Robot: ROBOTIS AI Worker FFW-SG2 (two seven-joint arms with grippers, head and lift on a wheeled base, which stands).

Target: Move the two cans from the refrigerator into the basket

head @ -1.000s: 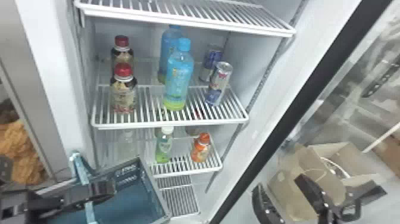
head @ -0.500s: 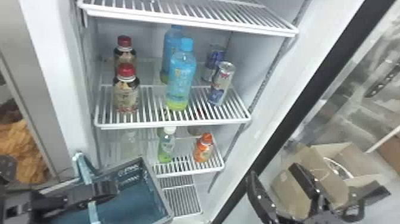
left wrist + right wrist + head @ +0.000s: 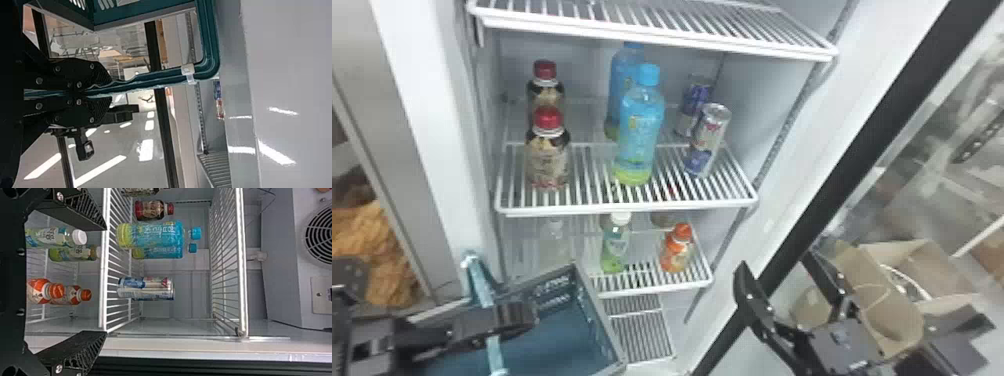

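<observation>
Two slim cans stand upright at the right side of the middle shelf, the front can (image 3: 707, 140) partly covering the rear can (image 3: 693, 102). My left gripper (image 3: 494, 320) is over the basket's handle at lower left; in the left wrist view the left gripper (image 3: 88, 92) is shut on the teal handle (image 3: 156, 78). The basket (image 3: 604, 320) hangs before the lower shelves. My right gripper (image 3: 782, 287) is outside the fridge, lower and to the right of the cans. From the right wrist, the right gripper (image 3: 103, 280) is wide open and empty, facing the front can (image 3: 156, 289).
Blue-capped bottles (image 3: 639, 130) stand left of the cans, red-capped bottles (image 3: 547, 157) farther left. A green bottle (image 3: 615, 245) and an orange bottle (image 3: 677, 252) are one shelf down. The fridge's right side wall (image 3: 812, 135) and the upper shelf (image 3: 657, 35) bound the cans' space.
My right gripper has shifted slightly left, closer to the fridge opening. The fridge sits slightly farther right in the head view. The left gripper still holds the basket handle.
</observation>
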